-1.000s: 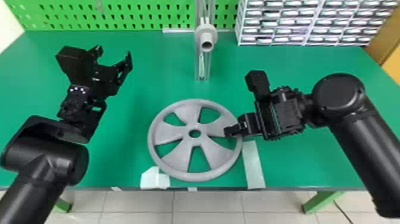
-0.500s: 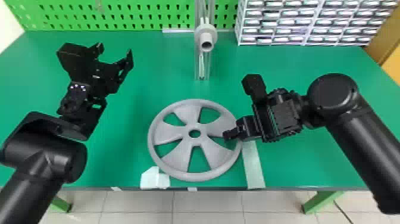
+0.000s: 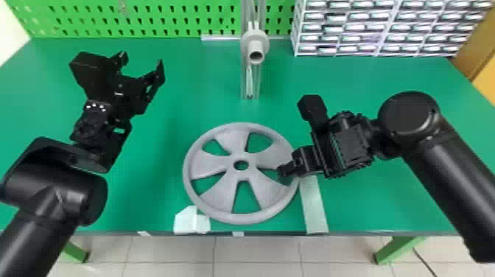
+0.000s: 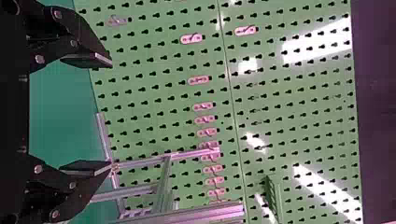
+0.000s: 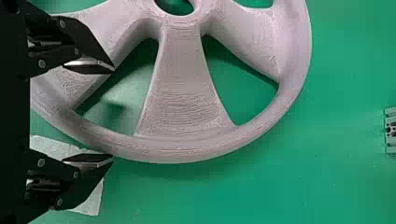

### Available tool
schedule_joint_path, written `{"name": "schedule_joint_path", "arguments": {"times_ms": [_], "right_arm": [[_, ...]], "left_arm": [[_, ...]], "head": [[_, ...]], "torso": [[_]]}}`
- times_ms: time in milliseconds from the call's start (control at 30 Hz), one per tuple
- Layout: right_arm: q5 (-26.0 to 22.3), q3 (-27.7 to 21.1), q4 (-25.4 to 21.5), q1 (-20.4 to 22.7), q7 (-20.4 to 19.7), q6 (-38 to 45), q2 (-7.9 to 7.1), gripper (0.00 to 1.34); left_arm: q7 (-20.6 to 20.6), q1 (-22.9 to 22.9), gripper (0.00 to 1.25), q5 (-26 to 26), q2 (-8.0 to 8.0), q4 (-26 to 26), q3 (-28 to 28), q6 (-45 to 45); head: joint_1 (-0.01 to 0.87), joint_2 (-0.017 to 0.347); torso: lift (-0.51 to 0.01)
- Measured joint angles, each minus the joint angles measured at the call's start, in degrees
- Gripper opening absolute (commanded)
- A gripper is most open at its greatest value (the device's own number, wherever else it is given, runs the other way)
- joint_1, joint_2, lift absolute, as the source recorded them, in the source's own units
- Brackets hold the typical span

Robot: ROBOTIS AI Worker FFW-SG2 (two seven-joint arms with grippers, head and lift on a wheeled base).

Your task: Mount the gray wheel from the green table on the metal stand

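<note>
Right gripper (image 3: 286,171): shifted slightly toward the near table edge and inward since the earlier frames; fingers parted, one above an opening in the wheel, the other beyond its rim, nothing clamped between them.
Left gripper (image 3: 143,62): over the table's left part, well apart from the wheel, fingers spread, empty.
Gray wheel (image 3: 210,164), one: lying flat on the green table (image 3: 342,77), near its front edge, place unchanged.
Metal stand (image 3: 244,83), one: upright beyond the wheel, bearing a gray hub (image 3: 255,38) with a projecting tube.
White strip (image 3: 315,210), one: beside the wheel's right rim.
Green pegboard (image 3: 158,18): behind the table.
Drawer rack (image 3: 379,27): at the back, right of the stand.
</note>
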Motion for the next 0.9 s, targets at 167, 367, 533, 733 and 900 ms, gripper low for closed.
{"name": "schedule_joint_path", "arguments": {"times_ms": [167, 367, 533, 733, 900], "right_arm": [[-0.2, 0.2, 0.3, 0.0, 0.0, 0.0, -0.02, 0.63], [-0.3, 0.4, 0.7, -0.1, 0.0, 0.2, -0.03, 0.62], [-0.5, 0.6, 0.9, -0.1, 0.0, 0.4, -0.05, 0.38], [-0.6, 0.7, 0.9, -0.1, 0.0, 0.5, -0.2, 0.34], [-0.5, 0.6, 0.9, -0.2, 0.0, 0.6, -0.3, 0.26]], "left_arm": [[0.2, 0.0, 0.77, 0.0, 0.0, 0.0, 0.0, -0.3], [0.2, -0.1, 0.77, 0.0, 0.06, 0.0, -0.1, -0.5], [0.2, -0.1, 0.77, 0.0, 0.09, 0.0, -0.1, -0.6], [0.2, 0.0, 0.77, 0.0, 0.09, 0.0, -0.1, -0.7], [0.2, 0.0, 0.77, 0.0, 0.09, 0.0, -0.1, -0.7]], "head": [[0.867, 0.052], [0.867, 0.052], [0.867, 0.052], [0.867, 0.052], [0.867, 0.052]], "torso": [[-0.1], [-0.1], [-0.1], [-0.1], [-0.1]]}}
